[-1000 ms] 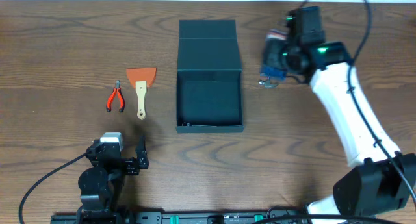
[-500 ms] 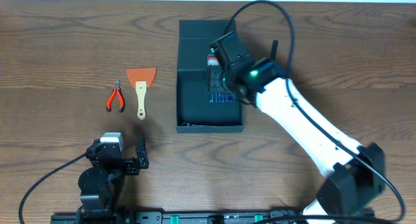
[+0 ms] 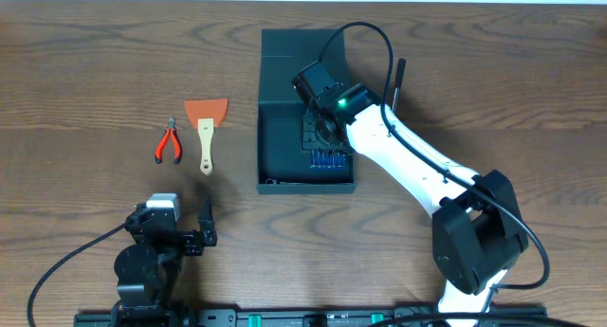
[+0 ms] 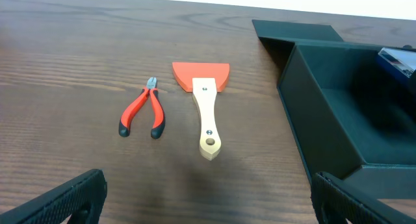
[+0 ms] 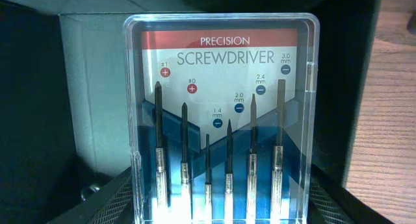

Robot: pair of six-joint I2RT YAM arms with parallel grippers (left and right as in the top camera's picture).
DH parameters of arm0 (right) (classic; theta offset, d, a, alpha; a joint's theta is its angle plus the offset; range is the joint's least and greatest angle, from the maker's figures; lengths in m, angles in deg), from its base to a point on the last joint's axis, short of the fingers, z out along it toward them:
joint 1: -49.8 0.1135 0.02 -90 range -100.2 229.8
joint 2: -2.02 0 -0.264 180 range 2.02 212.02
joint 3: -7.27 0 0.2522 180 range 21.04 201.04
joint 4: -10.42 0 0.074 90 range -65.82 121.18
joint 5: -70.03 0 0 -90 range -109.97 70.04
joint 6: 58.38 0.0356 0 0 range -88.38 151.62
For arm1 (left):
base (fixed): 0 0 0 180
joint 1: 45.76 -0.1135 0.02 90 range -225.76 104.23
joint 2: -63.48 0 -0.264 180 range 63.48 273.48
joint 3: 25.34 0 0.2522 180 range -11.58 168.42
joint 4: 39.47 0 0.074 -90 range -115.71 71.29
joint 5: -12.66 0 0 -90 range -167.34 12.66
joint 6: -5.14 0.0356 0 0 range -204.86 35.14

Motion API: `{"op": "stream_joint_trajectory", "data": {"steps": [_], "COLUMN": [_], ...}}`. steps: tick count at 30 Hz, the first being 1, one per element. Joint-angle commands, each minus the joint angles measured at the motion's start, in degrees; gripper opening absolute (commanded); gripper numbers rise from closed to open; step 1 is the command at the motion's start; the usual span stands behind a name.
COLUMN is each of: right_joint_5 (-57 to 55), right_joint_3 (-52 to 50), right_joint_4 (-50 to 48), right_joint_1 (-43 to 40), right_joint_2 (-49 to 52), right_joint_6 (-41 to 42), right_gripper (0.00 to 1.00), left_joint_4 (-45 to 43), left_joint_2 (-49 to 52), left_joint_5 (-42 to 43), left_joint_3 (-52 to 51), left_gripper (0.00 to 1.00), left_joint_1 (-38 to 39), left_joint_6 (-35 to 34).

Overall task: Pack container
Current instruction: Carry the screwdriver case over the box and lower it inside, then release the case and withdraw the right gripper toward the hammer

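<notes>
The container is a dark teal-green box that stands open at mid table, its flap lid folded back on the far side. My right gripper reaches into it, shut on a clear precision screwdriver case with a blue insert. In the right wrist view the case stands between the fingers, over the container floor. My left gripper is open and empty near the front edge. In the left wrist view its jaws frame bare wood, with the container at right.
Red-handled pliers and an orange scraper with a wooden handle lie on the wooden table left of the container. They also show in the left wrist view: pliers, scraper.
My right arm carried the screwdriver case from the table right of the container leftward, over its wall and down inside. The left arm has not moved.
</notes>
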Motion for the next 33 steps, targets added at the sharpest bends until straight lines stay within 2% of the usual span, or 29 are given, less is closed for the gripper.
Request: {"op": "stream_joint_trajectory", "data": {"steps": [1, 6, 8, 11, 12, 13, 18, 27, 33], "right_joint_5": [-4.11, -4.59, -4.55, -4.52, -4.55, -4.55, -4.70, -6.51, -11.91], "right_joint_3": [0.92, 0.90, 0.92, 0.90, 0.90, 0.92, 1.64, 8.70, 10.08], "right_joint_4": [-0.13, -0.83, -0.96, -1.14, -1.14, -1.18, -1.33, 3.63, 4.33], "right_joint_1": [0.07, 0.07, 0.07, 0.07, 0.07, 0.07, -0.50, -2.34, -8.04], "right_joint_2": [0.44, 1.22, 1.62, 2.05, 2.05, 2.03, 0.57, -7.82, -15.26], "right_joint_6": [1.95, 1.92, 1.92, 1.88, 1.90, 1.90, 1.40, 0.42, 1.09], "right_gripper": [0.41, 0.43, 0.47, 0.59, 0.70, 0.75, 0.82, 0.81, 0.81], "left_joint_4": [0.02, 0.02, 0.02, 0.02, 0.02, 0.02, 0.02, 0.02, 0.02], "left_joint_2": [-0.24, -0.24, -0.24, -0.24, -0.24, -0.24, -0.24, -0.24, -0.24], "left_joint_5": [-0.28, -0.28, -0.28, -0.28, -0.28, -0.28, -0.28, -0.28, -0.28], "left_joint_3": [-1.16, -1.16, -1.16, -1.16, -1.16, -1.16, -1.16, -1.16, -1.16], "left_gripper": [0.99, 0.99, 0.98, 0.98, 0.99, 0.98, 0.99, 0.99, 0.99], "left_joint_1": [-0.35, -0.35, -0.35, -0.35, -0.35, -0.35, -0.35, -0.35, -0.35], "left_joint_6": [-0.07, -0.07, -0.07, -0.07, -0.07, -0.07, -0.07, -0.07, -0.07]}}
